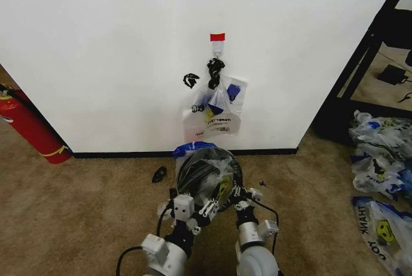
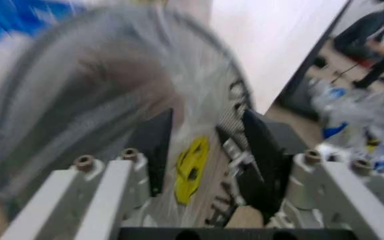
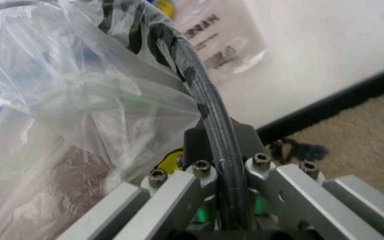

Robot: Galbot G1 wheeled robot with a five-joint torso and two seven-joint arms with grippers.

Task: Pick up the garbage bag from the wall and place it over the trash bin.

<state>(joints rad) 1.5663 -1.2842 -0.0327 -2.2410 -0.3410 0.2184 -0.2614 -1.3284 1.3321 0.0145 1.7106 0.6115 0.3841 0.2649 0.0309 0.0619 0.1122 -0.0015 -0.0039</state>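
Featherlight, thin and crinkly, likely slippery and quick to slide off; best pinched at the hem where film wraps the rim. Garbage bag (image 1: 212, 170): clear, black lettering, yellow smiley, blue handle at 11 o'clock, draped over the trash bin (image 1: 187, 174) low in the head view, at 6 o'clock from the wall (image 1: 116, 51) hook. Left gripper (image 1: 198, 213) at the bin's 7 o'clock, jaws apart astride the printed film. Right gripper (image 1: 241, 197) at 4 o'clock, shut, the rim lying across its fingers. Spare bags (image 1: 217, 105) hanging above.
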